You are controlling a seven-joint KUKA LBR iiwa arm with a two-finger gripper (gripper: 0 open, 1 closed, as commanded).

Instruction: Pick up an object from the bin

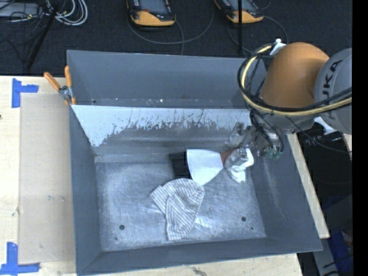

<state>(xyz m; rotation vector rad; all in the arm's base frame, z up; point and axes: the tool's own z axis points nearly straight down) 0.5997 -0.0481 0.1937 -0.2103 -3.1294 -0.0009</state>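
Item 1, bin [155, 79]: grey metal, with sloping walls and a scuffed, pale floor; the far wall was streaked with white marks along its lower edge. Item 2, arm [340, 76]: it entered from the right over the bin's far right corner, carrying a rounded orange cover [293, 73] ringed by looped black and yellow cables [248, 91]. Item 3, gripper [244, 150]: it was down inside the bin at the right far part of the floor, close to where the floor meets the far wall; whether it was apart or together could not be told. Item 4, wad [239, 169]: small, white and crumpled, lying directly at the gripper's near side and touching or all but touching it; whether it was gripped could not be told. Item 5, sheet [204, 164]: white, flat and roughly fan-shaped, lying just left of the wad with its narrow end pointing toward the gripper. Item 6, block [179, 164]: black, at the sheet's left edge and partly covered by it. Item 7, cloth [179, 204]: grey-and-white striped and rumpled, lying mid-floor, nearer than the sheet and just touching its near edge, well apart from the gripper.
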